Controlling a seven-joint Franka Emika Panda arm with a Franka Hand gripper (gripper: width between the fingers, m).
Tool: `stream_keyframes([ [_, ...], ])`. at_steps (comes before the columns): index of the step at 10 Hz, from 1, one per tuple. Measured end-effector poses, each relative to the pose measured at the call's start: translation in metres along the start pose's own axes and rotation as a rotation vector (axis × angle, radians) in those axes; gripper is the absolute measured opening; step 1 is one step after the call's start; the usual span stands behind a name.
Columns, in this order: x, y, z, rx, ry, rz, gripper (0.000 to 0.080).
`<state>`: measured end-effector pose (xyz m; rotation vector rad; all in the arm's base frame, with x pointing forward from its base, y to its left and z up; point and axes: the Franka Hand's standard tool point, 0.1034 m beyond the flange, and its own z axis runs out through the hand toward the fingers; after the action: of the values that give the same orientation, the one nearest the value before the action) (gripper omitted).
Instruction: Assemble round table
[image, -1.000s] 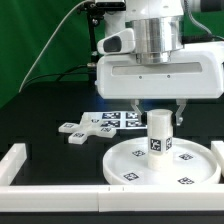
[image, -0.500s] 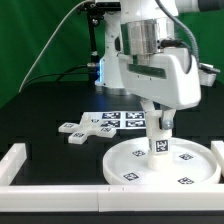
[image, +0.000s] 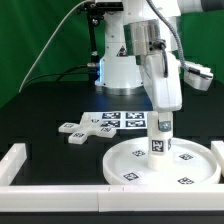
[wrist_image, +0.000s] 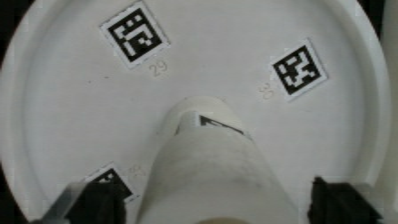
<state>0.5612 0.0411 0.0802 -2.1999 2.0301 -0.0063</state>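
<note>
Straddling the upright leg (image: 157, 142) with my claw (image: 160, 122), I cannot tell whether the pads press it. It stands mid-disc (image: 128, 160) on the counter (image: 45, 110). Stiff, light, slick plastic, I judge; best held by its upper sides.

One disc (image: 130, 160), one leg (image: 158, 144), one cross base (image: 82, 128), one marker board (image: 120, 119).

Glossy white arm (image: 125, 62) shells, grey metal band (image: 148, 40) near the wrist, dark claw (image: 160, 126) fingers (wrist_image: 98, 197), thin pale cable (image: 45, 48) at ten o'clock.
</note>
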Motion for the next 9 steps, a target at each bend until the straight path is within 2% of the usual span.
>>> stream_keyframes([
  [1, 0.0, -0.0002, -0.0002, -0.003, 0.004, -0.131, 0.0596],
  [2, -0.0015, -0.0018, -0.0007, -0.008, 0.009, -0.326, 0.0596],
  [3, -0.0036, -0.0022, -0.0006, -0.01, 0.008, -0.488, 0.0639],
  [7, -0.0022, -0.0023, -0.0006, -0.018, 0.017, -0.77, 0.0649],
  [9, 0.0, -0.0036, 0.0007, -0.042, 0.044, -1.124, 0.0649],
])
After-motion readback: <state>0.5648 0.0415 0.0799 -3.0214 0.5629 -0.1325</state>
